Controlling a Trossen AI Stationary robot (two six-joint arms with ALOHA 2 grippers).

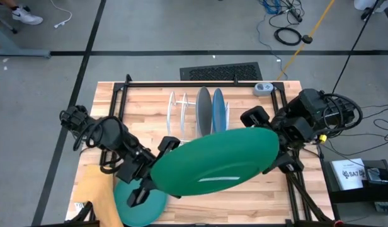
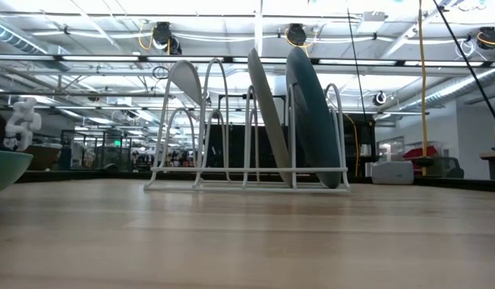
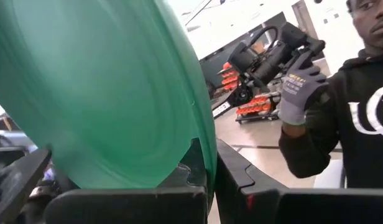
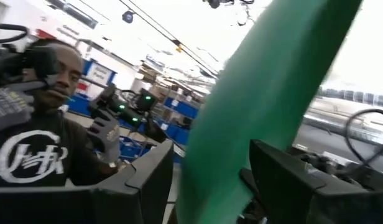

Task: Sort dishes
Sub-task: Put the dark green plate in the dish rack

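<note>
The dark green plate [image 1: 213,162] is up in the air over the table's middle, held at its left end by my left gripper. My left gripper [image 1: 157,165] is shut on its left rim, my right gripper [image 1: 277,151] still closing on its right rim. The teal plate [image 1: 140,200] lies flat on the table near the front left and also shows in the low view [image 2: 2,170]. The grey plate [image 1: 203,110] and the blue plate [image 1: 219,108] stand on edge in the white wire rack [image 2: 247,172]. My left gripper [image 3: 210,183] pinches the dark green plate's left rim [image 3: 205,146] between its two fingers, one on each face. It comes from the table's left. The plate is lifted clear of the table. My right gripper [image 4: 210,186] is closing on the plate's right rim [image 4: 219,168], its two fingers [image 4: 275,171] still apart, coming from the table's right. The plate is in the air between the two arms.
A yellow cloth [image 1: 96,192] lies at the front left corner beside the teal plate. The rack [image 1: 197,113] stands at the table's far middle, with open slots to the left of the grey plate. A person with a gloved hand [image 3: 300,87] stands at the table's front side.
</note>
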